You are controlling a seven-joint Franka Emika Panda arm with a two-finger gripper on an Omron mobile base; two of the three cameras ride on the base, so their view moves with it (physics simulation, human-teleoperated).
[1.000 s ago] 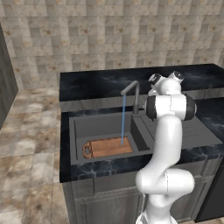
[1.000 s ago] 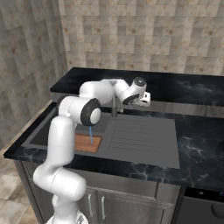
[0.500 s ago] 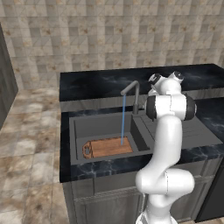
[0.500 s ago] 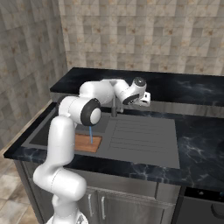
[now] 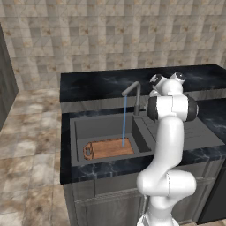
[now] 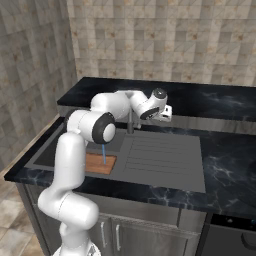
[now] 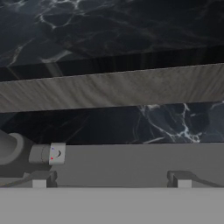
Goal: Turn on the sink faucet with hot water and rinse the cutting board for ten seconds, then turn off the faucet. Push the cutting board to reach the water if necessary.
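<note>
Water (image 5: 124, 120) falling from faucet (image 5: 134, 94) onto cutting board (image 5: 108, 148), flat in sink (image 5: 88, 128) left of drainboard. End effector (image 7: 111, 183) beside faucet lever (image 7: 48, 154), raised over countertop, well above and right of board. Fingers (image 7: 39, 183) spread apart, grasping nothing.

The arm hides the cutting board (image 6: 100, 164)'s left part and the sink faucet (image 6: 131, 122)'s spout.

Water (image 6: 103, 151) onto cutting board (image 6: 100, 164)
</note>
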